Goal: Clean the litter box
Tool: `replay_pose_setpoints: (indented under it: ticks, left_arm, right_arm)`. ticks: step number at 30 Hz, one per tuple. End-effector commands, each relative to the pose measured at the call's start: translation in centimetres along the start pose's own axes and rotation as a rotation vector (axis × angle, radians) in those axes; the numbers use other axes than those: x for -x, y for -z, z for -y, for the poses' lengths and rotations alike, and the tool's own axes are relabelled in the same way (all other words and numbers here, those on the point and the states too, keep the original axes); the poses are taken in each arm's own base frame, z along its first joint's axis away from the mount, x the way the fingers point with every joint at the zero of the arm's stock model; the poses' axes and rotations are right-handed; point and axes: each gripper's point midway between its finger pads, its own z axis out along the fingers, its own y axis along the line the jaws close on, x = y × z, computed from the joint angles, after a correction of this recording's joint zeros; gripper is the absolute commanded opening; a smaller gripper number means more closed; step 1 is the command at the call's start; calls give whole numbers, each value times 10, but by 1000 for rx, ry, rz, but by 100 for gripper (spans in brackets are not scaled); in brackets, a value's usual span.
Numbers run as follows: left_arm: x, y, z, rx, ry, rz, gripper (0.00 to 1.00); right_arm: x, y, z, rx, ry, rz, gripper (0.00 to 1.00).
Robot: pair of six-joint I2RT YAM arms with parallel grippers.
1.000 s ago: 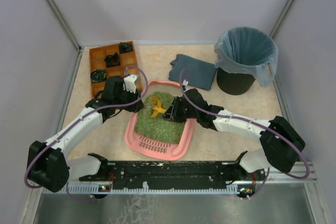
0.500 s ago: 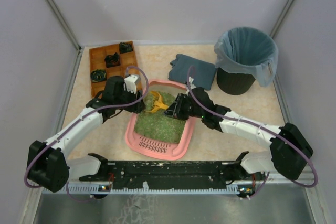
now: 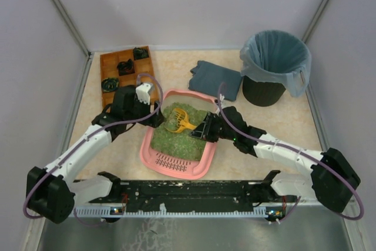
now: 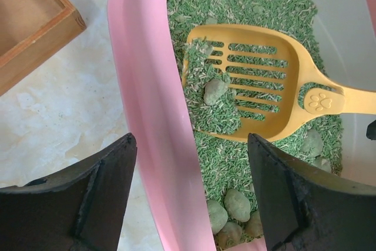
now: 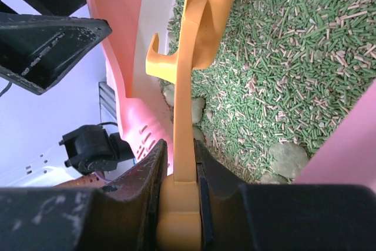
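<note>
Top external: pink rectangular plastic litter box [image 3: 176, 164] of green granules, flanked by both jaw pairs.

Left wrist: box wall straddled, ungripped, by parted jaws of left gripper [image 4: 191, 192], so sliding is risked; grey clump [image 4: 214, 91] carried on yellow slotted plastic scoop [image 4: 282, 110] beyond them.

Right wrist: scoop handle clamped in right gripper [image 5: 179, 171]; clump could be spilled by tilt.

Pink litter box [image 3: 176, 163], green litter [image 3: 179, 140], yellow-orange slotted scoop [image 3: 178, 122].

litter box [image 4: 147, 116] glossy pink plastic; litter [image 5: 305, 57] rough green granules; scoop [image 4: 320, 99] smooth yellow plastic; tray [image 4: 35, 22] matt wood
</note>
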Motion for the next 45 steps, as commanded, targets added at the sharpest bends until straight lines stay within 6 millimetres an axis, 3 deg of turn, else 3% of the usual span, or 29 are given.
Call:
replay_pose_setpoints:
  ticks: [1, 8, 17, 19, 22, 25, 30, 34, 38, 42, 45]
  left_arm:
    - [14, 9, 0, 18, -7, 78, 83]
    - [29, 26, -10, 96, 0, 177, 86]
    - [49, 44, -15, 148, 27, 283, 85]
    - [53, 46, -15, 154, 30, 296, 85]
    - [58, 46, -19, 178, 27, 317, 85]
    - [58, 45, -26, 211, 30, 317, 85]
    - [55, 45, -26, 210, 11, 312, 86]
    - [55, 48, -28, 222, 3, 319, 88]
    - [55, 51, -30, 237, 8, 334, 91]
    - [56, 48, -28, 219, 3, 322, 91]
    - [53, 47, -28, 219, 11, 317, 91]
  right_arm:
    - [18, 16, -38, 170, 23, 85, 0]
    - [21, 45, -50, 290, 53, 167, 0]
    - [23, 80, -32, 398, -4, 313, 0]
    - [16, 85, -40, 464, -3, 285, 0]
    - [8, 84, -40, 462, 42, 241, 0]
    - [19, 86, -20, 417, -78, 319, 0]
    - [0, 86, -43, 552, -38, 193, 0]
    - [17, 86, -15, 498, -196, 310, 0]
    - [0, 86, -43, 570, -61, 173, 0]
    - [21, 83, -6, 470, -201, 293, 0]
    - [15, 89, -28, 535, -125, 245, 0]
